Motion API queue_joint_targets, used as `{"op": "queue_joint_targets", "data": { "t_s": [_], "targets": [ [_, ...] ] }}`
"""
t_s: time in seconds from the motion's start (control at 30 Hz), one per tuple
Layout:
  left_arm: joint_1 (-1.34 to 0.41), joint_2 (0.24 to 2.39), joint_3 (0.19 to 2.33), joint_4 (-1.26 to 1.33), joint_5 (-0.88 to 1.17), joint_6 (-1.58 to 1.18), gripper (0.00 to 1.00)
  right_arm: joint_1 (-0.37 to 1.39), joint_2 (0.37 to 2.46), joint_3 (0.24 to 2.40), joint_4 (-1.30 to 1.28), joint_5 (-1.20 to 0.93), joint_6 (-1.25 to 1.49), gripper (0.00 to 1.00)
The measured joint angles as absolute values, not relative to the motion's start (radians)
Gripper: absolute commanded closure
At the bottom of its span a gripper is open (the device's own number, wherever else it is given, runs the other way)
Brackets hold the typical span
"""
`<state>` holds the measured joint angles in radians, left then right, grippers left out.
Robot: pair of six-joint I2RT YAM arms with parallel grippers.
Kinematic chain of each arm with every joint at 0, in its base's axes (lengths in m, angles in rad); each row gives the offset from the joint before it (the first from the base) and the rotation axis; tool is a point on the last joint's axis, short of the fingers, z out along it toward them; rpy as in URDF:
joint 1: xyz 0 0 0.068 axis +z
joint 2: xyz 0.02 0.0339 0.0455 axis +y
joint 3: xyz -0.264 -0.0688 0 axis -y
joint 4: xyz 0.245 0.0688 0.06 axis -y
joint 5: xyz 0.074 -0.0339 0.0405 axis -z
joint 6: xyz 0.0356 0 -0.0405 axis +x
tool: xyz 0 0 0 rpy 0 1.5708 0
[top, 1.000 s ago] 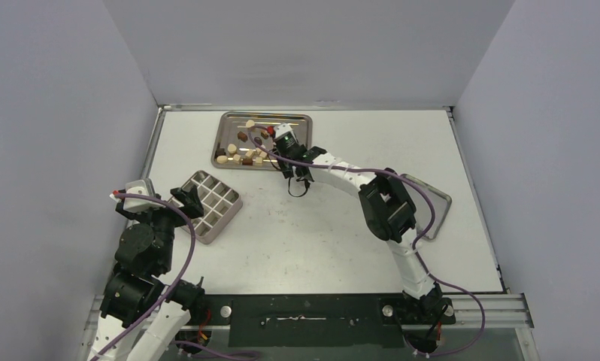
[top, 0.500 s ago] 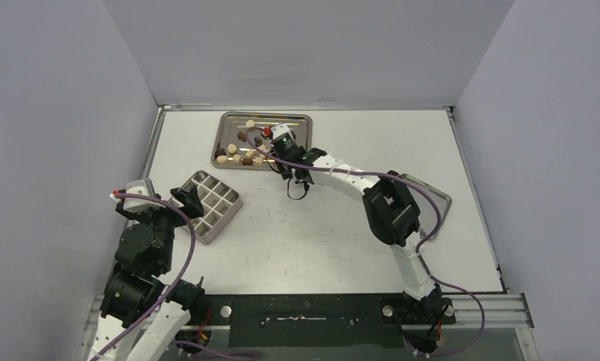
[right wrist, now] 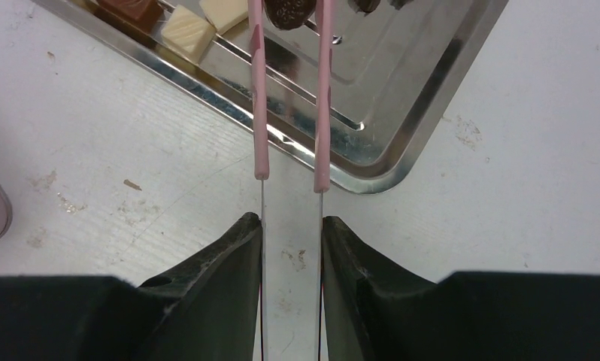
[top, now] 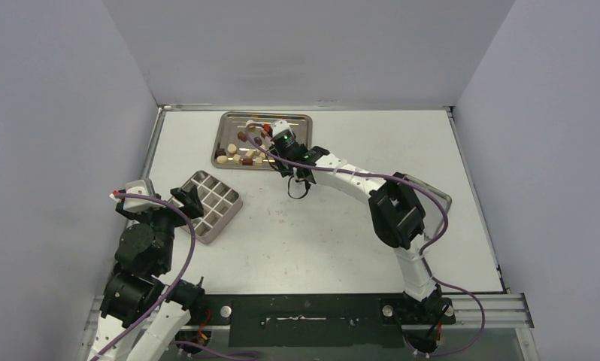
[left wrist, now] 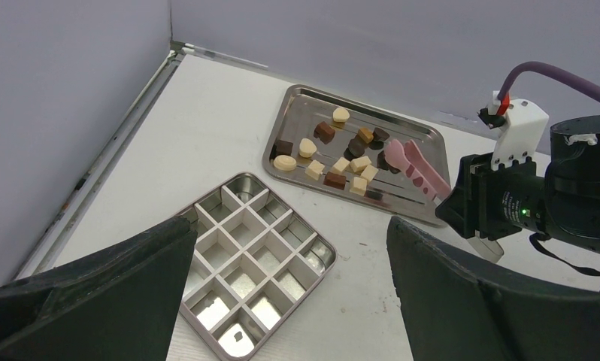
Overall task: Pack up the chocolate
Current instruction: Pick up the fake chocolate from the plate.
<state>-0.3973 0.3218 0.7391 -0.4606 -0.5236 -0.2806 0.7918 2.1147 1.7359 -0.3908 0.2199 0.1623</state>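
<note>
Right wrist view: my right fingers (right wrist: 214,271) pinch the pink tongs (right wrist: 258,113), tips seemingly nipping a dark chunk (right wrist: 290,13) over the steel tray (right wrist: 402,68). The chocolate (left wrist: 334,180) lies in that tray on the scuffed white counter (top: 319,233), grey walls (top: 304,53) around; my left fingers (left wrist: 94,301) spread wide.

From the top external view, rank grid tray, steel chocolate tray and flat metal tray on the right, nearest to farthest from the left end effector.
1. Grid tray: left side, directly at the left end effector.
2. Steel tray: back centre, holding the chocolate.
3. Flat metal tray: far right, partly hidden.
</note>
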Motion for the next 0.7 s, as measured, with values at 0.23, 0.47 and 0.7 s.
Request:
{"op": "queue_joint_targets", "data": {
  "t_s": [0.23, 0.47, 0.7],
  "targets": [
    [-0.395, 0.322, 0.739, -0.461, -0.524, -0.281, 0.03, 0.825, 2.083, 1.729, -0.386, 0.174, 0.180, 0.76],
    [-0.390, 0.321, 0.739, -0.461, -0.524, -0.282, 0.03, 0.870, 2.025, 1.719, -0.322, 0.090, 0.232, 0.76],
    [-0.389, 0.317, 0.739, -0.461, -0.525, -0.285, 0.03, 0.891, 2.003, 1.679, -0.220, -0.027, 0.321, 0.75]
  ]
}}
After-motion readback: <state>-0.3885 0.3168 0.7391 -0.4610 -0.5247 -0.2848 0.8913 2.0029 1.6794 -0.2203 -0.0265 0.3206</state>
